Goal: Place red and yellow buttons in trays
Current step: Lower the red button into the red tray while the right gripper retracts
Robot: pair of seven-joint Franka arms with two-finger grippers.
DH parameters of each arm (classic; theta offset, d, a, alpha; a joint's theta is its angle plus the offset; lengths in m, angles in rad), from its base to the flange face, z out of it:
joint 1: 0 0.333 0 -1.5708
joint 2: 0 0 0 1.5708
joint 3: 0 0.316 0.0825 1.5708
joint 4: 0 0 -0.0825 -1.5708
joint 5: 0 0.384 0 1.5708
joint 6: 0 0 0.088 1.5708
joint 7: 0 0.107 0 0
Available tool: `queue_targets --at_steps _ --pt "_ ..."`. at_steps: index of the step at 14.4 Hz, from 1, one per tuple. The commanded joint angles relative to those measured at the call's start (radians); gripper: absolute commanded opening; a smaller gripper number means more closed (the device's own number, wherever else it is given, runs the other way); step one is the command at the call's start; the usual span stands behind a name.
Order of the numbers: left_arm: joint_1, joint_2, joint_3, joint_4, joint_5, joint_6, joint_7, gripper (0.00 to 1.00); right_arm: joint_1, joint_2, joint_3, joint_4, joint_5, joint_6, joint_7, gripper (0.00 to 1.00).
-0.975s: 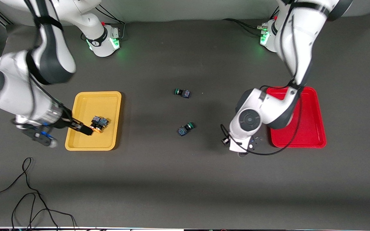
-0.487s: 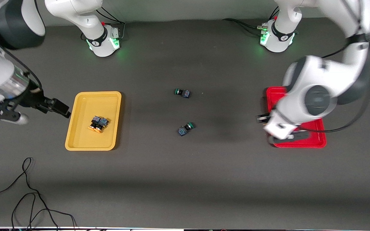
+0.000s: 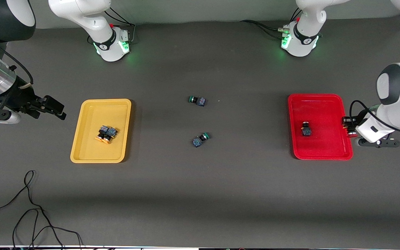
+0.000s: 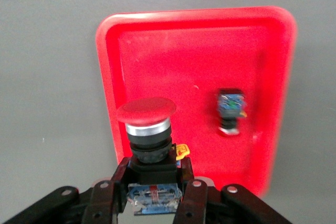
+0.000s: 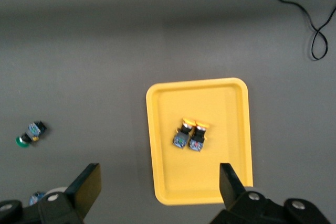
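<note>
A red button (image 4: pixel 148 128) with a wide red cap is held in my left gripper (image 4: pixel 155 191), which is shut on its dark body. It hangs over the outer rim of the red tray (image 3: pixel 325 111), at the left arm's end of the table, where the left gripper (image 3: pixel 347 125) shows in the front view. Another button (image 3: pixel 305 128) lies in the red tray (image 4: pixel 194 51). Two yellow buttons (image 3: pixel 106 134) lie side by side in the yellow tray (image 3: pixel 92 114). My right gripper (image 3: pixel 56 109) stands open over the table beside the yellow tray (image 5: pixel 231 129), its fingers wide apart with nothing between them.
Two green-capped switches lie on the dark mat mid-table, one (image 3: pixel 197 100) nearer the robots' bases, the other (image 3: pixel 200 139) nearer the front camera. A loose black cable (image 3: pixel 30 208) curls at the table's front corner at the right arm's end.
My left arm has swung from mid-table to the red tray's outer rim, carrying the red button. My right gripper has drawn back out of the yellow tray, leaving both yellow buttons there.
</note>
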Motion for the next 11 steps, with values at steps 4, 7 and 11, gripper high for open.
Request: queue_targets --at_steps 4,7,11 --pt "0.073 0.088 -0.013 -0.253 0.075 0.391 0.014 0.45 -0.006 -0.003 0.013 0.025 -0.017 -0.093 -0.020 1.00" --pt "0.074 0.071 -0.013 -0.230 0.085 0.356 0.030 1.00 -0.012 0.012 0.011 0.028 -0.011 -0.089 -0.028 1.00" --pt "0.074 -0.002 -0.017 -0.028 0.070 0.027 0.116 1.00 -0.037 0.014 0.010 0.026 -0.005 -0.084 -0.031 1.00"
